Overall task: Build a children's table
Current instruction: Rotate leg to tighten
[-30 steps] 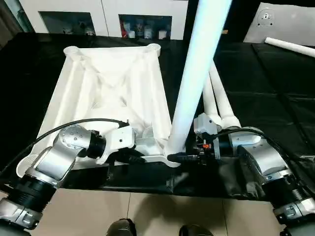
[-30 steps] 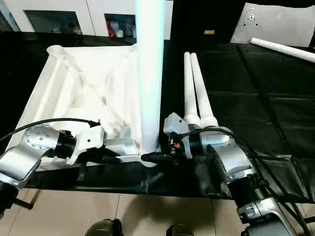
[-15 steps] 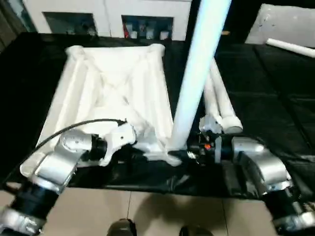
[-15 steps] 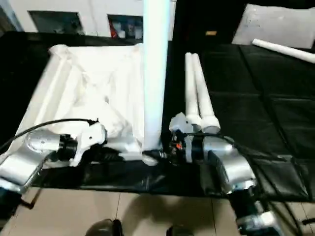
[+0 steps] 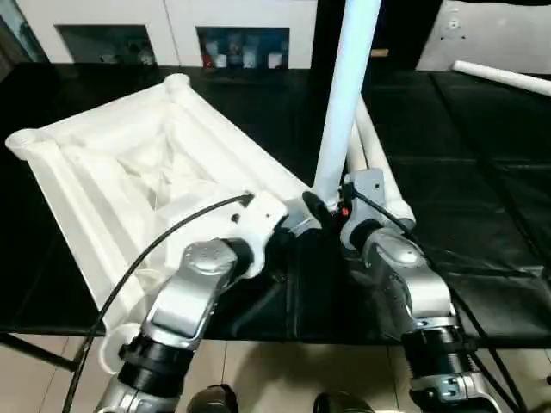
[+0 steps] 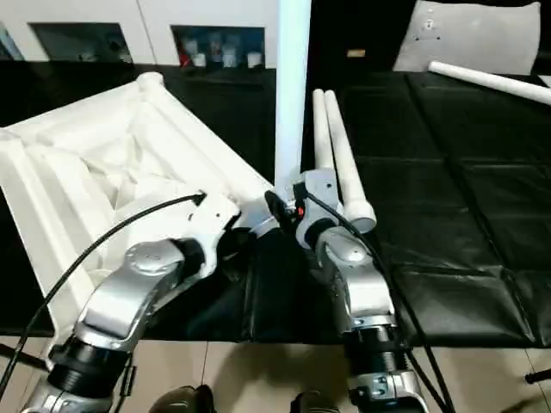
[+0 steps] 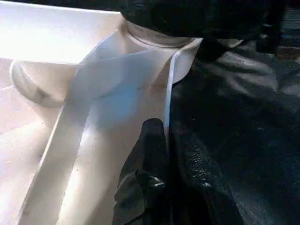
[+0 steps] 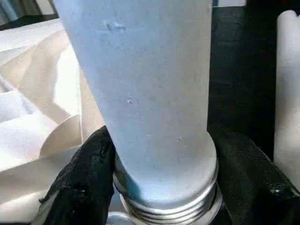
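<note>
First leg (image 5: 343, 103) stands in a corner of the upside-down tabletop (image 5: 129, 163), threads still showing. Right gripper (image 8: 159, 187) clamps its base; left gripper (image 7: 166, 154) pinches the tabletop's edge. Three legs left, two (image 6: 336, 146) lying beside.

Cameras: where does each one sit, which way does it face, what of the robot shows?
Left eye and right eye views: on the head, facing forward and down at the upturned table top; both silver forearms show.
Left wrist view: along the left gripper, pinched on the table top's thin rim.
Right wrist view: along the right gripper, its fingers around the upright leg at its threaded base.
Shared: both wrist views show that leg's corner socket, also in the head views.
</note>
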Robot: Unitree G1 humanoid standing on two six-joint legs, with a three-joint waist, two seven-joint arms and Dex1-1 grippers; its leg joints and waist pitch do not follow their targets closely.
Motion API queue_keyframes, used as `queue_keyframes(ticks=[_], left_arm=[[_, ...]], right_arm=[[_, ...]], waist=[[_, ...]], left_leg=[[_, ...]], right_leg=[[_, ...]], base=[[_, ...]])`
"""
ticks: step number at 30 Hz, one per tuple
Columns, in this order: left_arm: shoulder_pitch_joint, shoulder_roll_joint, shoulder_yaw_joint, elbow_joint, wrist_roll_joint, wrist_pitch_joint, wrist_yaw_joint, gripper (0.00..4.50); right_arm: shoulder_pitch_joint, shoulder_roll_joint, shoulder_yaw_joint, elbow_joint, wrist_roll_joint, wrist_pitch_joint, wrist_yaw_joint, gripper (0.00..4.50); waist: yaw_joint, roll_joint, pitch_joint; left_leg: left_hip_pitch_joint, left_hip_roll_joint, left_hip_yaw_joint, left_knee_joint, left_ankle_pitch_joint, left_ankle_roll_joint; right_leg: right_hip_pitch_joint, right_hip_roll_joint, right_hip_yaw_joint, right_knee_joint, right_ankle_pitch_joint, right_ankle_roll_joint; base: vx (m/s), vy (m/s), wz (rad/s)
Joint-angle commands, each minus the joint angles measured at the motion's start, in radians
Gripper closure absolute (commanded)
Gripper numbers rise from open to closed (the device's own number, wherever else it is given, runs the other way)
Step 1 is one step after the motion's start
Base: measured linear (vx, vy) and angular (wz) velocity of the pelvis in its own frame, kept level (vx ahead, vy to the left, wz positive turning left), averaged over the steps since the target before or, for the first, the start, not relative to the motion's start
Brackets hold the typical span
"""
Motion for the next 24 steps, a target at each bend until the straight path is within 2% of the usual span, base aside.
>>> queue_keyframes(ticks=[1, 2, 4, 5, 7, 8, 10, 11, 13, 15, 16, 18, 20, 23, 24], left_arm=[[-0.058, -0.020, 0.000, -0.013, 0.027, -0.033, 0.086, 4.50], [-0.051, -0.003, -0.006, -0.021, 0.034, -0.031, 0.076, 4.50], [-0.031, 0.049, -0.016, -0.027, 0.038, -0.048, 0.033, 4.50], [-0.031, 0.049, -0.016, -0.027, 0.038, -0.048, 0.033, 4.50], [-0.001, 0.135, -0.019, -0.023, 0.035, -0.101, -0.052, 4.50], [0.003, 0.152, -0.018, -0.022, 0.031, -0.112, -0.068, 4.50], [0.009, 0.176, -0.016, -0.020, 0.023, -0.129, -0.093, 4.50], [0.015, 0.208, -0.014, -0.016, 0.012, -0.152, -0.131, 4.50], [0.023, 0.275, -0.015, -0.001, -0.009, -0.211, -0.214, 4.50], [0.024, 0.308, -0.016, 0.009, -0.018, -0.240, -0.252, 4.50], [0.023, 0.351, -0.021, 0.023, -0.034, -0.281, -0.318, 4.50], [0.022, 0.369, -0.023, 0.031, -0.042, -0.297, -0.343, 4.50], [0.021, 0.435, -0.049, 0.062, -0.060, -0.393, -0.459, 4.50], [0.015, 0.468, -0.057, 0.083, -0.097, -0.440, -0.553, 4.50], [0.011, 0.475, -0.064, 0.091, -0.111, -0.455, -0.588, 4.50]], right_arm=[[0.046, 0.074, 0.122, 0.012, 0.024, 0.023, 0.066, 1.11], [0.050, 0.069, 0.115, 0.004, 0.020, 0.020, 0.059, 1.04], [0.057, 0.044, 0.101, -0.013, 0.018, 0.001, 0.068, 0.85], [0.057, 0.044, 0.101, -0.013, 0.018, 0.001, 0.068, 0.76], [0.059, -0.005, 0.077, -0.034, 0.022, -0.032, 0.101, 0.50], [0.059, -0.018, 0.076, -0.040, 0.025, -0.036, 0.118, 0.50], [0.058, -0.039, 0.077, -0.046, 0.030, -0.042, 0.145, 0.31], [0.056, -0.070, 0.080, -0.051, 0.032, -0.054, 0.186, 0.22], [0.051, -0.130, 0.084, -0.063, 0.040, -0.080, 0.280, 0.12], [0.050, -0.163, 0.090, -0.071, 0.046, -0.087, 0.330, 0.04], [0.047, -0.214, 0.104, -0.083, 0.055, -0.096, 0.407, 0.04], [0.045, -0.236, 0.111, -0.087, 0.060, -0.098, 0.439, 0.04], [0.038, -0.305, 0.139, -0.094, 0.077, -0.109, 0.552, 0.04], [0.022, -0.357, 0.176, -0.080, 0.078, -0.134, 0.656, 0.04], [0.014, -0.369, 0.188, -0.070, 0.083, -0.143, 0.698, 0.04]], waist=[[-0.001, -0.010, -0.066], [-0.002, -0.008, -0.063], [-0.012, -0.007, -0.064], [-0.019, -0.007, -0.063], [-0.019, -0.007, -0.063], [-0.021, -0.004, -0.062], [-0.016, -0.001, -0.062], [-0.012, -0.008, -0.065], [-0.008, -0.004, -0.066], [-0.007, -0.005, -0.065], [-0.006, -0.007, -0.065], [-0.002, -0.008, -0.066], [0.000, -0.006, -0.064], [0.006, -0.006, -0.065], [0.008, -0.002, -0.065]], left_leg=[[0.014, 0.035, -0.011, -0.049, -0.049, 0.082], [0.014, 0.035, -0.011, -0.051, -0.075, 0.080], [0.011, 0.035, -0.017, -0.054, -0.097, 0.066], [0.013, 0.035, -0.015, -0.054, -0.115, 0.058], [0.015, 0.036, -0.015, -0.054, -0.125, 0.053], [0.015, 0.037, -0.013, -0.054, -0.126, 0.051], [0.019, 0.039, -0.011, -0.054, -0.121, 0.049], [0.020, 0.039, -0.010, -0.052, -0.110, 0.050], [0.020, 0.039, -0.012, -0.051, -0.099, 0.058], [0.020, 0.038, -0.010, -0.050, -0.092, 0.062], [0.021, 0.038, -0.008, -0.049, -0.095, 0.068], [0.019, 0.038, -0.009, -0.049, -0.096, 0.073], [0.022, 0.038, -0.010, -0.048, -0.107, 0.079], [0.025, 0.040, -0.006, -0.048, -0.112, 0.078], [0.026, 0.041, -0.007, -0.047, -0.117, 0.078]], right_leg=[[0.049, -0.057, 0.029, -0.054, 0.114, -0.215], [0.047, -0.058, 0.029, -0.059, 0.092, -0.213], [0.054, -0.060, 0.026, -0.059, 0.059, -0.206], [0.051, -0.059, 0.027, -0.062, 0.046, -0.212], [0.051, -0.060, 0.029, -0.065, 0.029, -0.215], [0.048, -0.059, 0.031, -0.063, 0.026, -0.218], [0.046, -0.057, 0.031, -0.061, 0.043, -0.224], [0.048, -0.056, 0.031, -0.059, 0.062, -0.227], [0.049, -0.057, 0.030, -0.054, 0.089, -0.229], [0.049, -0.055, 0.030, -0.052, 0.106, -0.234], [0.047, -0.055, 0.030, -0.053, 0.106, -0.238], [0.050, -0.056, 0.030, -0.050, 0.100, -0.236], [0.048, -0.058, 0.029, -0.053, 0.076, -0.237], [0.044, -0.058, 0.031, -0.050, 0.072, -0.251], [0.044, -0.060, 0.030, -0.051, 0.067, -0.255]], base=[[0.000, 0.000, 0.00], [0.000, 0.000, 0.00], [0.000, 0.000, 0.00], [0.000, 0.000, 0.00], [0.000, 0.000, 0.00], [0.000, 0.000, 0.00], [0.000, 0.000, 0.00], [0.000, 0.000, 0.00], [0.000, 0.000, 0.00], [0.000, 0.000, 0.00], [0.000, 0.000, 0.00], [0.000, 0.000, 0.00], [0.000, 0.000, 0.00], [0.000, 0.000, 0.00], [0.000, 0.000, 0.00]])
